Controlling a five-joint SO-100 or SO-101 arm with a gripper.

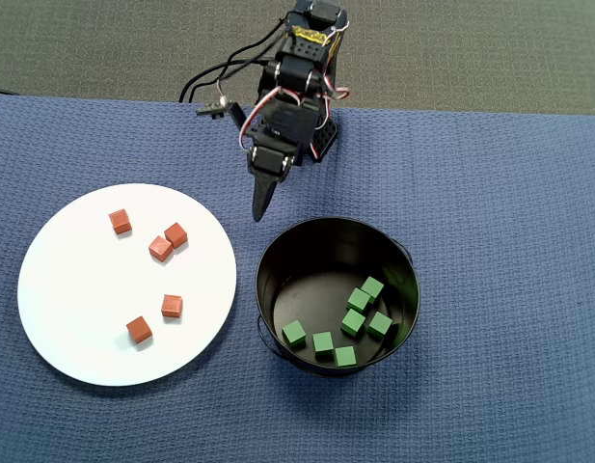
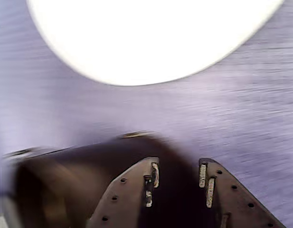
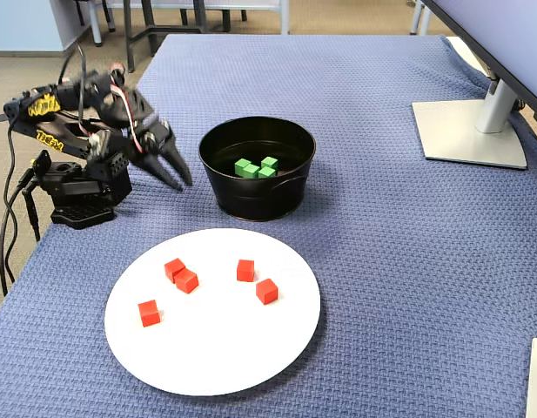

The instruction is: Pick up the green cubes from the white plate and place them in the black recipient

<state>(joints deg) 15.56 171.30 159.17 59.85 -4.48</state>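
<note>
Seven green cubes (image 1: 347,325) lie on the floor of the black pot (image 1: 278,253), grouped toward the side away from the arm in the overhead view; the fixed view shows only a few of them above the rim. The white plate (image 1: 75,318) carries no green cube. Five red-orange cubes (image 1: 162,248) are on it, scattered and apart from one another save one close pair. That separation is consistent with sorting by colour: green in the pot, red-orange on the plate.

The gripper (image 1: 262,210) hangs above the blue woven cloth (image 1: 490,193), just beside the pot's rim and between pot and plate, over neither. It carries nothing. In the wrist view its two fingers (image 2: 153,183) stand slightly apart with an empty gap between them; from overhead they read as one narrow point. The wrist picture is smeared, so fine detail there is unreliable.

Judgement: the task appears complete. The arm is folded close to its base (image 3: 77,196), a posture suited to rest rather than a further pick.
</note>
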